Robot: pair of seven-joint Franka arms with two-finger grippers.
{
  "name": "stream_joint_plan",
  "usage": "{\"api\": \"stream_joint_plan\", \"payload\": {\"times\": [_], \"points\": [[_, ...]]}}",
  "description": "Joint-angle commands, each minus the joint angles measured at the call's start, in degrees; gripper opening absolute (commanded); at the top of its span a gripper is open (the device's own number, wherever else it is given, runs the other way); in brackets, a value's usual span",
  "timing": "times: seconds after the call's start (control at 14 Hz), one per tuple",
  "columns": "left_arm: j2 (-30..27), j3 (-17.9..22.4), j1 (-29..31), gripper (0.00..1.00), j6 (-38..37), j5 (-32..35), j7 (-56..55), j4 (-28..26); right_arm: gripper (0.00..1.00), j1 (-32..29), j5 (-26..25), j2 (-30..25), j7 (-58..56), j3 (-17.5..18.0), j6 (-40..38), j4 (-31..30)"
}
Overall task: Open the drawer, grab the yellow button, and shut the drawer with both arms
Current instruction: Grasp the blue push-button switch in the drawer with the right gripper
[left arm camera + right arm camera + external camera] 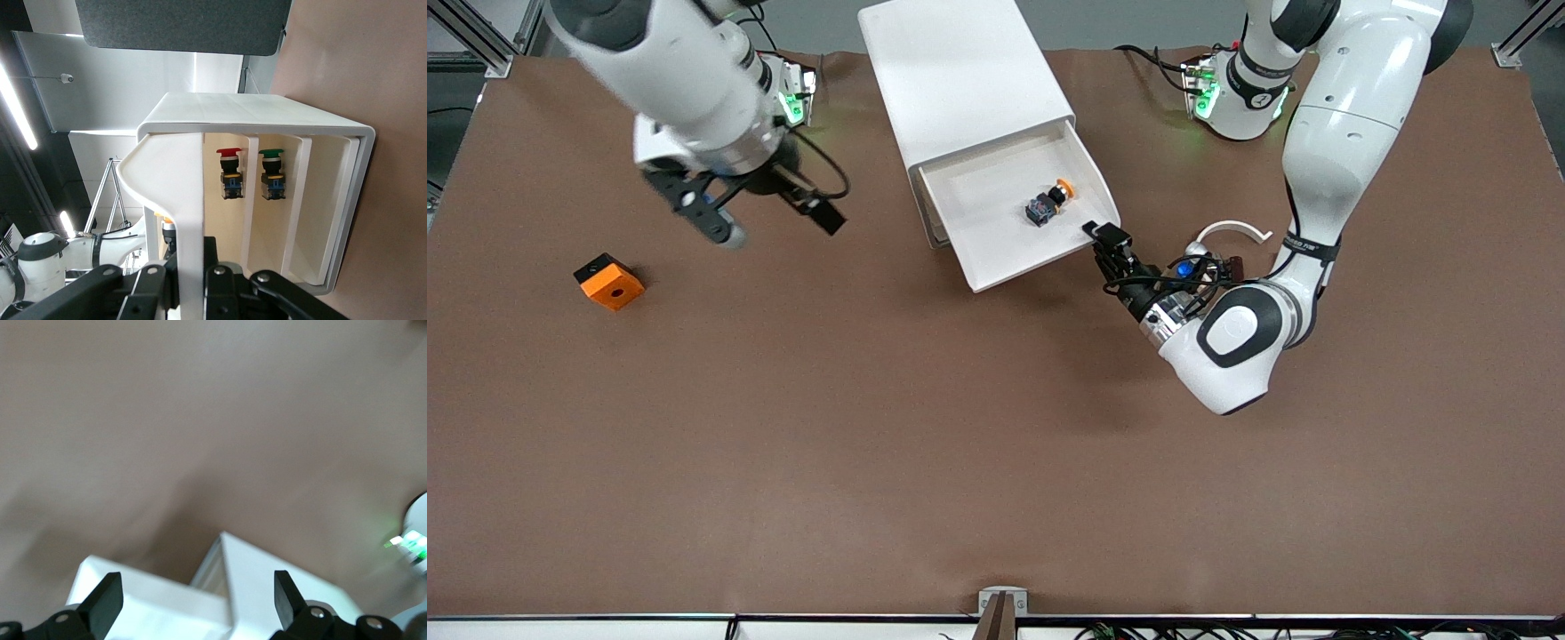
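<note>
White drawer [1021, 213] stands pulled out, its front edge pinched in my left gripper [1103, 242]. Orange-capped button [1048, 202] lies inside. My right gripper [769, 218] hangs spread, empty, over bare table [925, 427], fingertips blurred.

Left claw [1104, 238] is low, fingers pinched together; right claw [769, 222] hangs raised, fingers spread.

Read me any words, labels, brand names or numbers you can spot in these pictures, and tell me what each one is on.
Left arm, black band on its forearm: white lettering, too small to read.
Left arm's base ring: a small white mark, too small to read.
Cabinet, drawer, button, orange block: no text visible.
Left wrist view, red-capped and green-capped buttons in the lower drawers: no readable markings.
Right wrist view: no text.
</note>
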Motion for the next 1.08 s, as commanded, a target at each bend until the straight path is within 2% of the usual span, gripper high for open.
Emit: {"api": "stream_joint_plan", "payload": {"times": [0.0,0.14,0.22,0.29,0.36,0.43,0.65,0.79,1.0], "points": [[1.1,0.8,2.4,0.06,-0.9,-1.1,-1.0,3.3,1.0,4.8,2.8,0.0,8.9,-1.0,3.7,0.2],[1.6,0.9,2.3,0.1,-0.8,-1.0,-1.0,3.3,1.0,10.1,2.4,0.6,14.4,-1.1,6.2,-0.5],[1.6,0.9,2.1,0.29,-0.8,-1.0,-0.9,3.3,1.0,12.8,2.3,1.2,17.0,-1.1,7.7,-0.9],[1.5,0.9,2.1,0.61,-0.7,-1.0,-0.8,3.2,1.0,15.6,2.2,2.2,19.8,-1.1,9.3,-0.9],[1.4,0.9,2.1,0.85,-0.5,-1.0,-0.5,3.3,1.0,17.9,1.2,3.2,22.3,-1.1,10.9,-0.8],[1.4,0.8,2.1,0.99,-0.1,-1.0,0.2,3.3,1.0,20.1,-0.7,4.1,24.0,-1.1,12.0,-0.7],[1.1,0.9,2.3,1.0,0.8,-1.0,2.4,3.3,1.0,24.9,-4.2,9.3,26.7,-1.1,13.6,-0.1],[0.9,1.7,2.4,1.0,1.0,-0.2,4.2,4.2,1.0,25.3,-4.4,12.0,29.5,-1.1,17.3,-0.1],[0.2,1.6,2.4,1.0,1.0,5.6,12.0,6.2,1.0,24.6,-4.4,16.4,29.9,-1.3,18.4,2.8]]}}
